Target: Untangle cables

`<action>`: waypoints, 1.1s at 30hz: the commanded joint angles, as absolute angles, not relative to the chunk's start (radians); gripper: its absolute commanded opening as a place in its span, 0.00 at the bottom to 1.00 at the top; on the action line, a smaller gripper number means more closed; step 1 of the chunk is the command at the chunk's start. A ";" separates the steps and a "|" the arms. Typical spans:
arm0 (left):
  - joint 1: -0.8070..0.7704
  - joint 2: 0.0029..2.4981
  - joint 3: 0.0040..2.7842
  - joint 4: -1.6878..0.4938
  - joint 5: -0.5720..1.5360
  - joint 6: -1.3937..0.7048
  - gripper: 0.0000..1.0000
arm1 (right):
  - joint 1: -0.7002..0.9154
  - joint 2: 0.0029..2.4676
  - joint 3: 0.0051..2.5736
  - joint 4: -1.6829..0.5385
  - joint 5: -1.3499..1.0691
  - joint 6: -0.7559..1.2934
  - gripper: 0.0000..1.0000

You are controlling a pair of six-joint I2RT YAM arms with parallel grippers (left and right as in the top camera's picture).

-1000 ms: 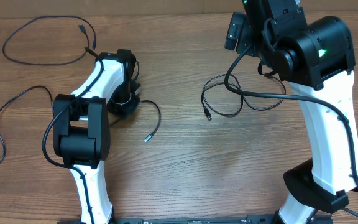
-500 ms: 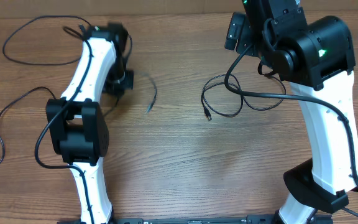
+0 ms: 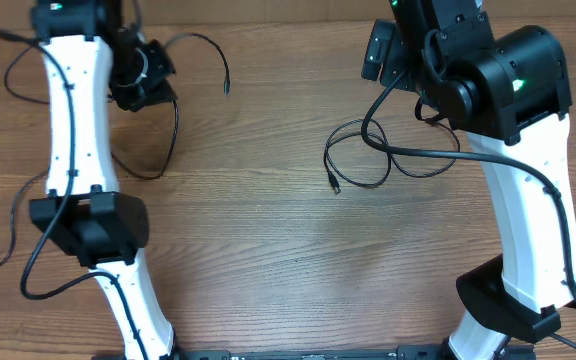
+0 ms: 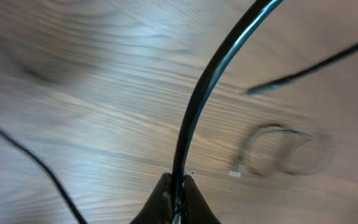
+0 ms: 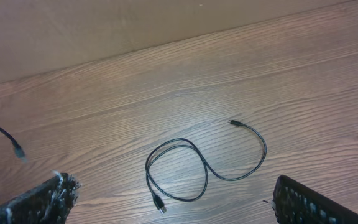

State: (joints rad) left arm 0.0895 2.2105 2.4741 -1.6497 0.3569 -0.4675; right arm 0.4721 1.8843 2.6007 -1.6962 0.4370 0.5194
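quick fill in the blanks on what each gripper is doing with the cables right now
1. The left gripper is ___ on a thin black cable.
2. The right gripper is ___ and holds nothing.
3. The looped cable lying flat on the wooden table is on the side of the ___ arm.

Missing words: shut; open; right

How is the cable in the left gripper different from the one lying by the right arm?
The held cable is pinched in the left gripper; the other cable lies free on the table. The held cable bends in an open arc; the other cable curls into a loop. Both are thin and black.
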 commanded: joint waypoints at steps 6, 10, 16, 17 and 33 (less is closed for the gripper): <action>0.258 2.187 2.502 -1.690 0.727 -0.533 0.04 | 0.471 1.876 2.599 -1.693 0.447 0.515 1.00; 0.313 2.187 2.502 -1.690 0.648 -0.657 0.04 | 0.471 1.876 2.599 -1.694 0.447 0.515 1.00; 0.417 2.187 2.502 -1.690 0.389 -0.873 0.05 | 0.471 1.876 2.599 -1.693 0.447 0.515 1.00; 0.433 2.187 2.502 -1.690 0.367 -0.882 0.05 | 0.471 1.876 2.599 -1.694 0.447 0.515 1.00; 0.748 2.188 2.454 -1.690 0.085 -1.001 0.04 | 0.471 1.876 2.599 -1.694 0.447 0.515 1.00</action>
State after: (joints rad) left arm 0.7109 2.2105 2.4725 -1.6867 0.1402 -0.9531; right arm 0.4717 1.8843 2.6007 -1.6958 0.4366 0.5194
